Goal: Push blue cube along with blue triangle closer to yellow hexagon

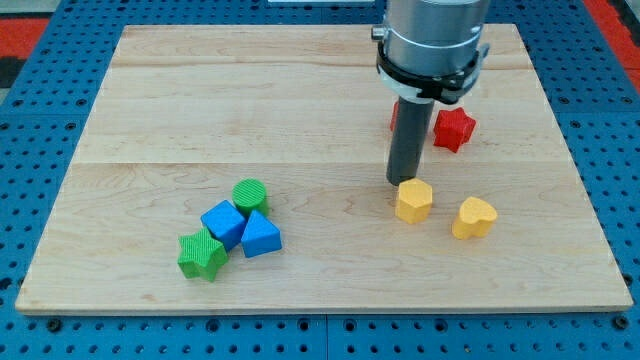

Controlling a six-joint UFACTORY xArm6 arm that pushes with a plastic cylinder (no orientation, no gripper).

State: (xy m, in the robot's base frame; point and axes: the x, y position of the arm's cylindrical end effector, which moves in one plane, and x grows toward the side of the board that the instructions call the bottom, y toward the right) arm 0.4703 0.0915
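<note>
The blue cube point(223, 222) lies at the lower left of the wooden board, touching the blue triangle point(261, 235) on its right. The yellow hexagon point(413, 200) lies right of centre, well apart from both blue blocks. My tip point(402, 182) rests just above the hexagon's upper left edge, close to it or touching it, and far to the right of the blue blocks.
A green cylinder point(250, 194) touches the blue blocks from above and a green star point(201, 255) from the lower left. A yellow heart point(474, 217) lies right of the hexagon. A red star point(454, 128) and another red block point(395, 116), partly hidden by the rod, lie higher up.
</note>
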